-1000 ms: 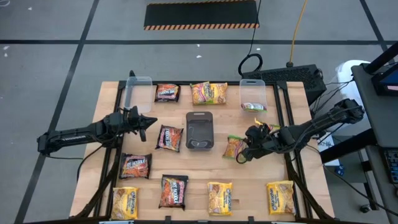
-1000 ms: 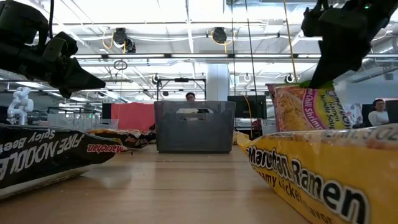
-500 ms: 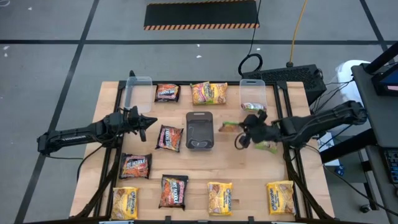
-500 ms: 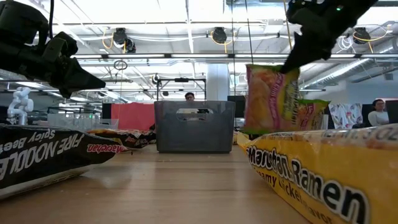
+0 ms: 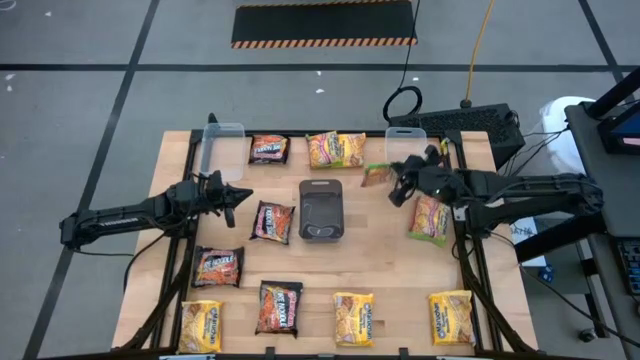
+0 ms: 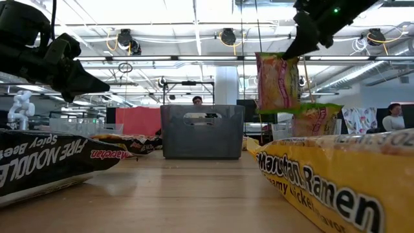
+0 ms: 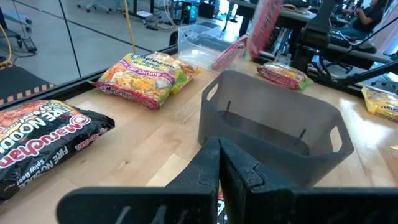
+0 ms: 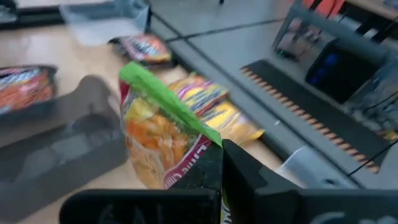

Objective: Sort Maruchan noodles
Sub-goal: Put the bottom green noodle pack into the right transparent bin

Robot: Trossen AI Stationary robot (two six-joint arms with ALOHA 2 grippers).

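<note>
Right claw [image 5: 398, 182] raised above bench [image 5: 390, 290], arm reaching across, clamped on a green-edged noodle packet [image 6: 277, 81] hanging beneath it. Left claw [image 5: 240, 195] together, hovering beside grey tray [image 5: 321, 210].

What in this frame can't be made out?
- Contents of the right tub: high view, the right hand and its green-edged packet cover it.
- That packet's label: right wrist view, blurred.
- Inside of the grey tray: low view, its wall hides it.
- Bottom-row packets: high view, print too small.
</note>
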